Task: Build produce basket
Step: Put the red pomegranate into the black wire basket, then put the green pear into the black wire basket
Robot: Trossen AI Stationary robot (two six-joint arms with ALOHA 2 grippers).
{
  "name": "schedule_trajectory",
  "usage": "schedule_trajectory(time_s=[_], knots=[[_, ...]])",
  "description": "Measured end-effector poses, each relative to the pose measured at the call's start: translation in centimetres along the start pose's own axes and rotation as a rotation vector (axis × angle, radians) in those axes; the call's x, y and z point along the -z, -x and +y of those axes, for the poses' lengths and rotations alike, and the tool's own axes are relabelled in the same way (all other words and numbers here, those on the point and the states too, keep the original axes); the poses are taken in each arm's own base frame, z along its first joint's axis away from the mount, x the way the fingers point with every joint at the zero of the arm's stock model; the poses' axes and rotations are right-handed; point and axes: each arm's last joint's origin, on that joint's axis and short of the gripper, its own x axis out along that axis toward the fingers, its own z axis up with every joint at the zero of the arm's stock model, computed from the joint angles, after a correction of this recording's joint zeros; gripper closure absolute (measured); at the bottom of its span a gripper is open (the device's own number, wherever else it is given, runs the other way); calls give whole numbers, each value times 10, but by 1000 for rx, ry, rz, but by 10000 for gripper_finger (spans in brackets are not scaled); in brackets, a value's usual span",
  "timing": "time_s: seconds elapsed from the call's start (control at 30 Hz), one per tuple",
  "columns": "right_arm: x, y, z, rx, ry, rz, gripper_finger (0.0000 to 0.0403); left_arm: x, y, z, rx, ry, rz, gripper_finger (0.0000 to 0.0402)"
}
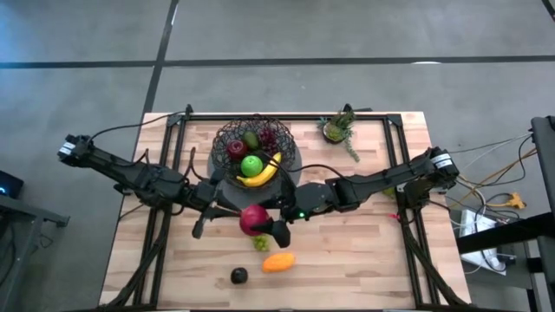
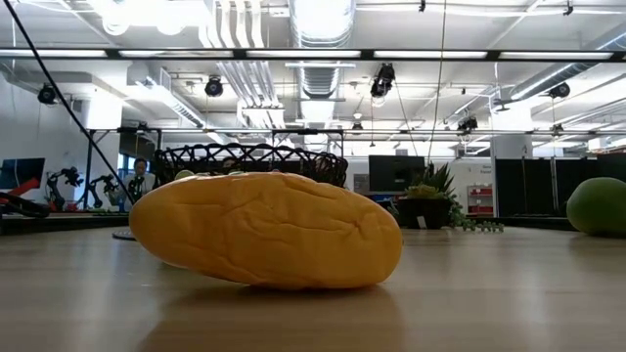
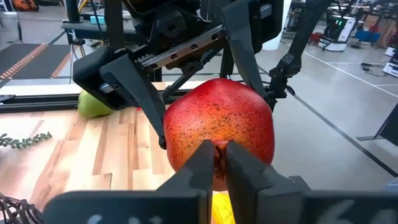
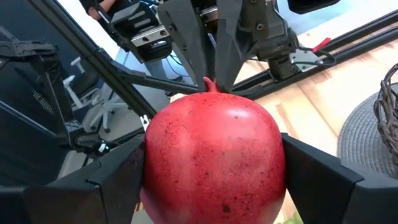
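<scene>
The right pincer (image 1: 265,227) clasps a round, speckled red toy fruit (image 1: 253,218) between its wide-set fingers (image 4: 323,171), while the left pincer (image 3: 216,163), its fingers (image 3: 198,163) pressed together, nips the fruit's small stem end above the pale wooden counter (image 1: 364,260). The round dark-brown wire-mesh basket (image 1: 227,134), just beyond, holds a yellow banana (image 1: 260,174) and a green apple (image 1: 251,165). An oblong orange fruit (image 1: 277,262) and a small dark avocado (image 1: 239,276) lie on the counter nearer the front edge.

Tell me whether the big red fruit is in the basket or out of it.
Out. The red fruit hangs in front of the basket, clamped across by the right pincer, with the left pincer shut on its stem tip.
</scene>
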Motion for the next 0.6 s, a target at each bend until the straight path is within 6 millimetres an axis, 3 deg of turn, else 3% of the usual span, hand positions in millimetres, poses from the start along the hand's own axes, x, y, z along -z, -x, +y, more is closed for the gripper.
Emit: schedule_trajectory(time_s=[0.13,0.3,0.47,0.6], knots=[[1,2,-4,35,-37,32,66,-3,2,0,-14,20,30,397],[4,16,-18,206,-95,122,49,-12,13,2,-90,43,160,399],[8,35,-30,513,-101,103,46,-12,22,19,-358,63,308,400],[10,41,-34,609,-109,94,46,-17,27,38,-550,72,334,401]])
